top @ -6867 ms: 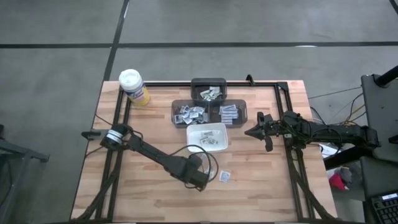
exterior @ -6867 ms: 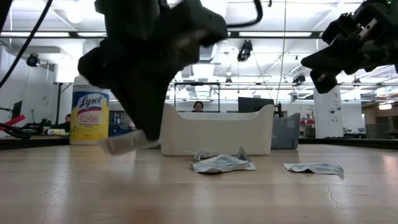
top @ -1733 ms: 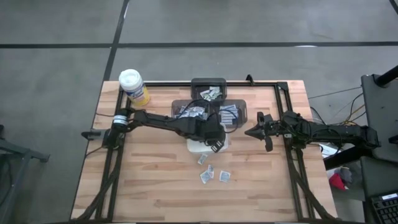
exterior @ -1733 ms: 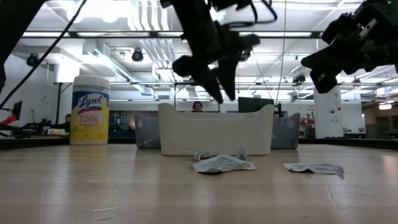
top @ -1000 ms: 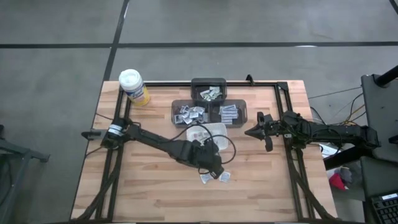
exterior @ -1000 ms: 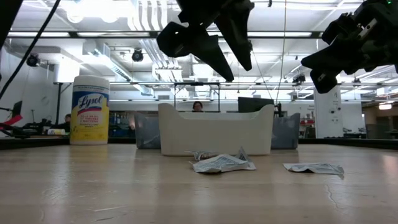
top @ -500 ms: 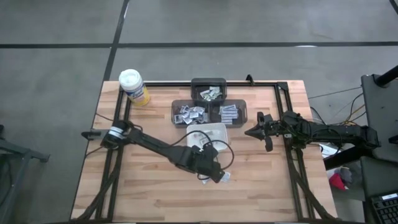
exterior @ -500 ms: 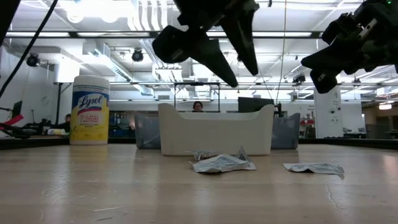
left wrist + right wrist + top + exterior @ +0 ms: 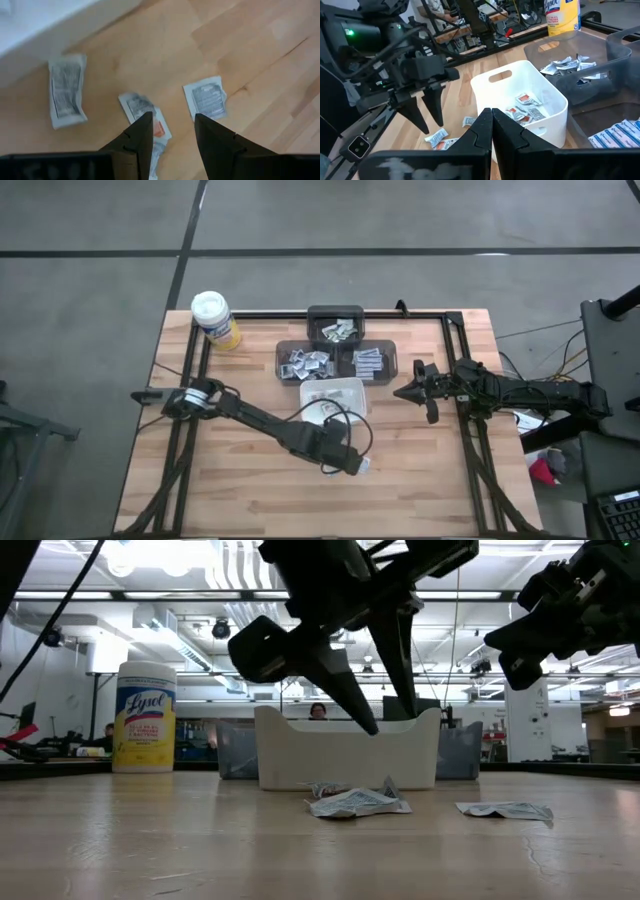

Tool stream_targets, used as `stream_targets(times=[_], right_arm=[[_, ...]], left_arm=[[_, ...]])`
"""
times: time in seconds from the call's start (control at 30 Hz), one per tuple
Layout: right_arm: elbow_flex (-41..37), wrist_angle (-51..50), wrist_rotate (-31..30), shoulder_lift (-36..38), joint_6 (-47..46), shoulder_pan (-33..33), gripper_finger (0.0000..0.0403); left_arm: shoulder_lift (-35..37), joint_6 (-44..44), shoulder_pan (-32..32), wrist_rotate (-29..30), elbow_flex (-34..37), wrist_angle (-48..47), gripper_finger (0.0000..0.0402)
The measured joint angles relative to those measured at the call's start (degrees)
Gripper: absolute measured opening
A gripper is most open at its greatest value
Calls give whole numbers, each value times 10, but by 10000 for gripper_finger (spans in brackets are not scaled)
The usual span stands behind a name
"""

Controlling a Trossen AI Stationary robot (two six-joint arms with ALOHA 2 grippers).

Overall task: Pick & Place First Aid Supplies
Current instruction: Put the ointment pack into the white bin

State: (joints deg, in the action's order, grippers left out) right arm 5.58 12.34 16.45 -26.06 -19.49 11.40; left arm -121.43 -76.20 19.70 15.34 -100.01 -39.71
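Left end effector (image 9: 172,132), fingers apart and empty, directly above a loose packet (image 9: 145,112).

Print on the loose packets (image 9: 66,91) — blurred, unreadable — one partly behind the left end effector (image 9: 172,131).

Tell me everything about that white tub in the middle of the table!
The white tub is a rectangular dish, plastic by its look, with rounded corners and an oval handle slot in its end wall. It stands upright on the wooden table, close in front of the dark trays. Small packets with red print lie inside. More packets lie on the wood beside it. Neither gripper touches it.
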Motion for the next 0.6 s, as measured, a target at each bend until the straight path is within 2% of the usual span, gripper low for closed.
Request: stream_targets(times=[0.27,0.6], right_arm=[[0,0,0,0,0,0,8],[0,0,0,0,0,0,8]], left_arm=[[-10,-63,1,-39,0,-4,138],[-6,-55,0,-42,0,3,138]])
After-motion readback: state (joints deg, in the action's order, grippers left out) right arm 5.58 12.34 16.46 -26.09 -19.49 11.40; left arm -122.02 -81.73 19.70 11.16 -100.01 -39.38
